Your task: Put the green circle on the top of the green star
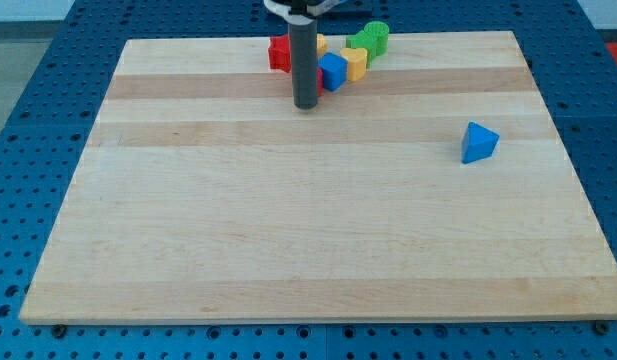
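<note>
A cluster of blocks sits at the view's top centre of the wooden board (288, 230). The green circle (377, 34) is at the cluster's upper right, touching a second green block (363, 44) whose shape I cannot make out; it may be the green star. A yellow block (355, 62), a blue cube (333, 71) and a red block (280, 53) are packed beside them. My tip (306, 104) rests on the board just below and left of the blue cube, with the rod hiding part of the cluster.
A blue triangle block (478, 142) stands alone at the view's right. A small yellow piece (322, 43) peeks out behind the rod. The board lies on a blue perforated table (38, 90).
</note>
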`<action>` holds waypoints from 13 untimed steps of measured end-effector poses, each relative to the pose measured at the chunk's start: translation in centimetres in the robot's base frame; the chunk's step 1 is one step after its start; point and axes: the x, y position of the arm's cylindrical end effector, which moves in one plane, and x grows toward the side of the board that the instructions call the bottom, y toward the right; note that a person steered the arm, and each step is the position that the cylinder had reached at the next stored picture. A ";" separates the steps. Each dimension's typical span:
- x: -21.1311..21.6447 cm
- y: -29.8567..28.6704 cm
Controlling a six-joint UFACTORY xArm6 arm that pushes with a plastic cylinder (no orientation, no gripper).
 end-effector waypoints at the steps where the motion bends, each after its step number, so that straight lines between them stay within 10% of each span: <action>1: -1.5 0.4; 4: 0.7 -2.6; 6: -6.5 -11.1; 11: -8.3 -5.7; 13: 7.0 -7.2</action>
